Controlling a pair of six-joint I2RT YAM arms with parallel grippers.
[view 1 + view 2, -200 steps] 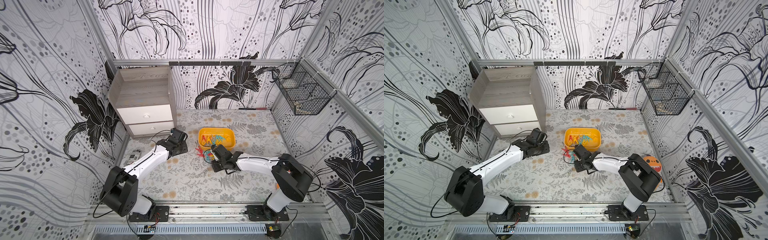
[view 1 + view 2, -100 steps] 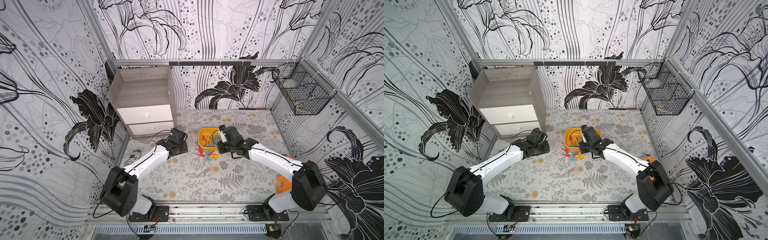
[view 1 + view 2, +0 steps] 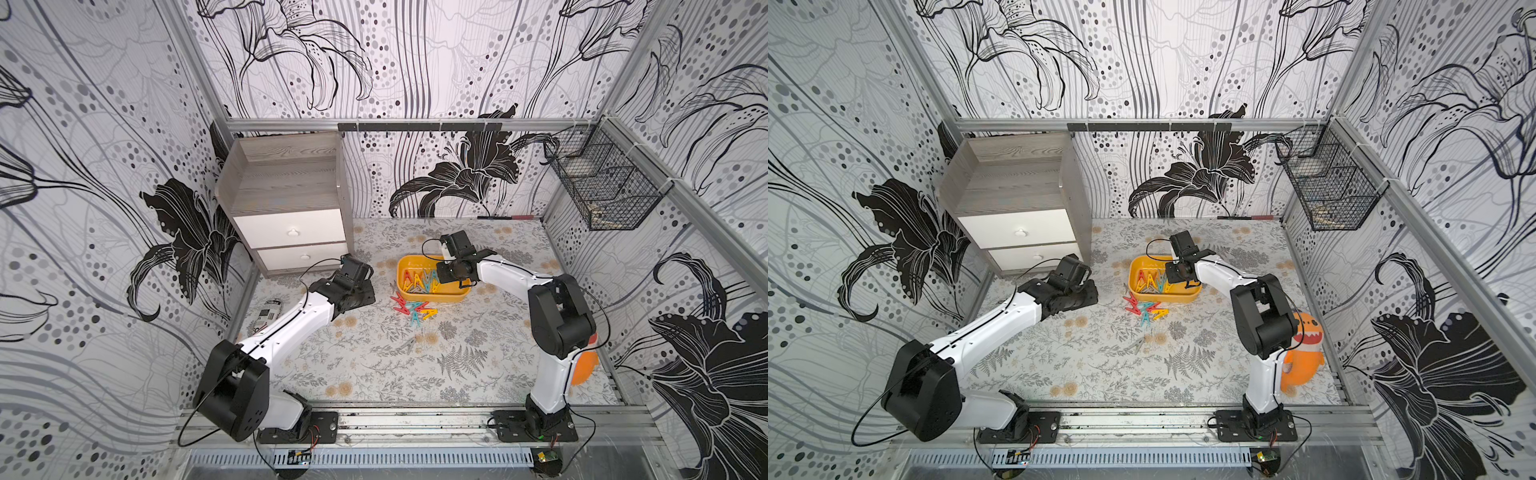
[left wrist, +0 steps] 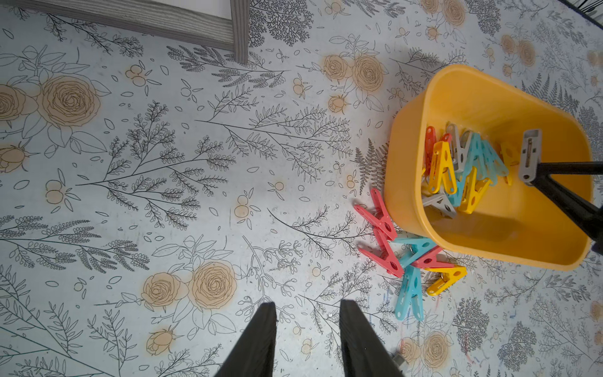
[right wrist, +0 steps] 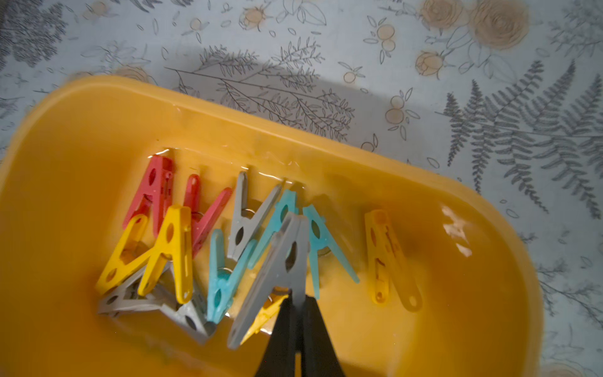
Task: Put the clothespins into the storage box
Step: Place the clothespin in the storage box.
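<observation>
Right tool [image 5: 295,302] pinching grey clothespin [image 5: 280,261] by one leg above storage box [image 5: 81,130]; pin may twist or cling on release; left tool [image 4: 306,310] part spread, empty; loose clothespins [image 4: 391,258] on desk [image 4: 163,163] against box wall; grabbing them may shove box.

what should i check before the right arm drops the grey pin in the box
1. Right gripper shut on the grey clothespin: ok
2. Grey clothespin over the storage box interior, inside its rim: ok
3. Left gripper open, empty, apart from the box: ok
4. Drop height above the box floor: cannot tell
5. Every clothespin boxed: not ok, loose clothespins lie on the table beside the box
</observation>
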